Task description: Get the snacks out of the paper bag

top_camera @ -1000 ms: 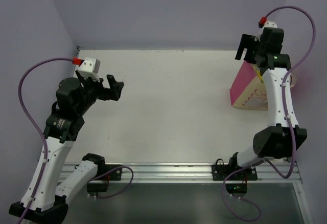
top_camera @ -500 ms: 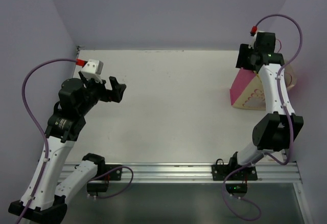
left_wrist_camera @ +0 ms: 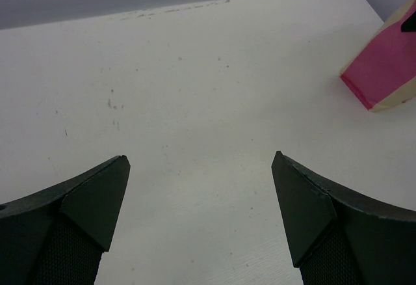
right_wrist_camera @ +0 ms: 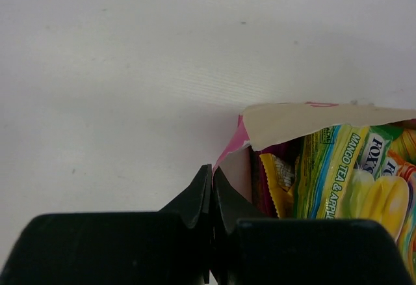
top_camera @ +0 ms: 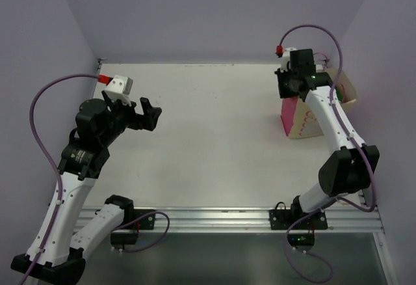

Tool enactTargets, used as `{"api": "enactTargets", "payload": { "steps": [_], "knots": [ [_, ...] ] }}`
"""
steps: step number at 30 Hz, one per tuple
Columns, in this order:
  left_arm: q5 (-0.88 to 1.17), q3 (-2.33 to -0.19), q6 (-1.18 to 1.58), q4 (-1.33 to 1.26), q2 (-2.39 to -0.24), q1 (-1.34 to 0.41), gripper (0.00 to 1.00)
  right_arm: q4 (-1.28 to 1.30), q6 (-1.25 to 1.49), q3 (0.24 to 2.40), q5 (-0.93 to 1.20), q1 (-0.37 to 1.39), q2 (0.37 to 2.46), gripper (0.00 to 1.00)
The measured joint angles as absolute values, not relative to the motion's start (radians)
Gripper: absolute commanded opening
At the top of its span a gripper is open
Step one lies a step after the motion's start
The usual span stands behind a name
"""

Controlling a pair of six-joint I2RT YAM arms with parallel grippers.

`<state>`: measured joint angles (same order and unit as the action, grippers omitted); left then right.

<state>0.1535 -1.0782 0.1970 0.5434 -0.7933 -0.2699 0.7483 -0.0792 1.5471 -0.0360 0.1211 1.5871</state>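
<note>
The paper bag (top_camera: 304, 117) stands at the table's far right, with its pink side (left_wrist_camera: 382, 78) turned toward the left arm. My right gripper (right_wrist_camera: 212, 174) is shut on the pink rim of that side wall, next to the cream flap (right_wrist_camera: 305, 121). In the right wrist view the snacks show inside the bag: a green-yellow packet (right_wrist_camera: 338, 174), a small yellow wrapper (right_wrist_camera: 275, 182) and a dark magenta one behind it. From above, my right gripper (top_camera: 290, 88) sits over the bag's left top edge. My left gripper (top_camera: 150, 113) hangs open above bare table at the left (left_wrist_camera: 200, 161), far from the bag.
Purple walls close in the table at the back and on both sides. The bag stands close to the right wall. An aluminium rail (top_camera: 221, 218) with both arm bases runs along the near edge. Purple cables loop off each wrist.
My right gripper came down and leftward to the bag's rim and shut on its pink side. The bag shifted left and its mouth opened. The left arm barely moved.
</note>
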Motion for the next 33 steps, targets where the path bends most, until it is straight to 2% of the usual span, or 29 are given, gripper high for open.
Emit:
{"api": "enactTargets", "payload": {
  "steps": [11, 15, 16, 19, 20, 21, 24, 27, 33],
  "knots": [
    [0.154, -1.079, 0.197, 0.561, -0.793, -0.27, 1.0, 0.811, -0.224, 1.472, 0.136, 0.57, 1.455, 0.0],
    [0.155, -1.081, 0.198, 0.565, -0.793, -0.27, 1.0, 0.866, -0.269, 1.448, 0.151, 0.673, 1.411, 0.01],
    [0.157, -1.082, 0.199, 0.565, -0.794, -0.27, 1.0, 0.88, -0.274, 1.444, 0.152, 0.684, 1.403, 0.04],
    [0.168, -1.085, 0.199, 0.565, -0.794, -0.27, 1.0, 0.904, -0.273, 1.425, 0.152, 0.69, 1.375, 0.25],
    [0.171, -1.087, 0.199, 0.565, -0.795, -0.27, 1.0, 0.909, -0.272, 1.421, 0.15, 0.689, 1.363, 0.35],
    [0.174, -1.089, 0.2, 0.565, -0.796, -0.27, 1.0, 0.914, -0.266, 1.421, 0.15, 0.688, 1.354, 0.5],
    [0.179, -1.096, 0.2, 0.565, -0.802, -0.27, 1.0, 0.941, -0.242, 1.448, 0.15, 0.688, 1.327, 0.77],
    [0.179, -1.106, 0.2, 0.566, -0.808, -0.27, 1.0, 0.98, -0.18, 1.554, 0.133, 0.687, 1.321, 0.99],
    [0.179, -1.127, 0.202, 0.567, -0.817, -0.27, 1.0, 0.955, 0.046, 1.631, -0.081, 0.686, 1.196, 0.99]
  ]
}}
